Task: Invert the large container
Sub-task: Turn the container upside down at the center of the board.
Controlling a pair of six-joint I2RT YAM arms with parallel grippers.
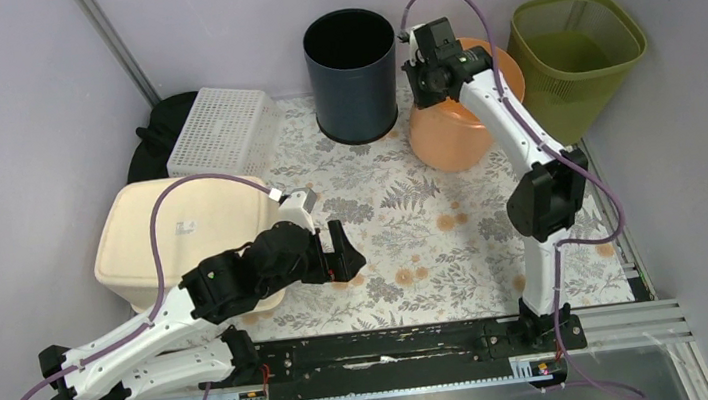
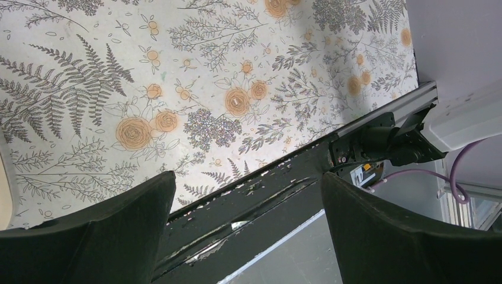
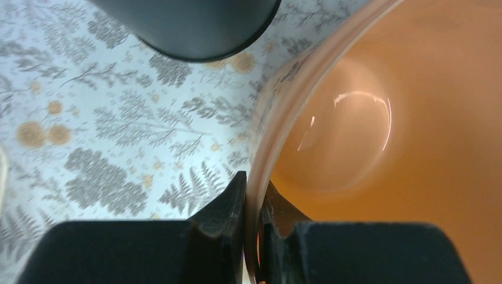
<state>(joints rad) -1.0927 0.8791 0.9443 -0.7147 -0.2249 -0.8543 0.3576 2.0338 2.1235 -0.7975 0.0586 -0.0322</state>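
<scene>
Far right of the worktop [image 1: 581, 280], mouth up, on the floral cloth [image 1: 413, 223]: orange container [image 1: 448, 134], just beside the dark round bin [image 1: 352, 74] on its left and near the green mesh basket [image 1: 580, 58] on its right. Right fingers [image 3: 228, 207] clenched on the container's rim at the left side of the mouth, one finger outside the wall and the other inside, the thin lip squeezed between the two tips. Seen from the right wrist, a glossy orange interior with a curved glint on the bottom, and the dark bin's base just past the rim. Right arm stretched forward and up from its base to reach that rim. Left fingers [image 1: 341, 254] released, spread wide and grasping nothing, hanging high over the cloth towards the near edge of the worktop, just beside the cream tub [image 1: 183, 235]. Between them in the left wrist view, only flower print and the black rail [image 2: 260, 195] along the front edge. White lattice basket [image 1: 221, 130] at the far left, behind the cream tub.
</scene>
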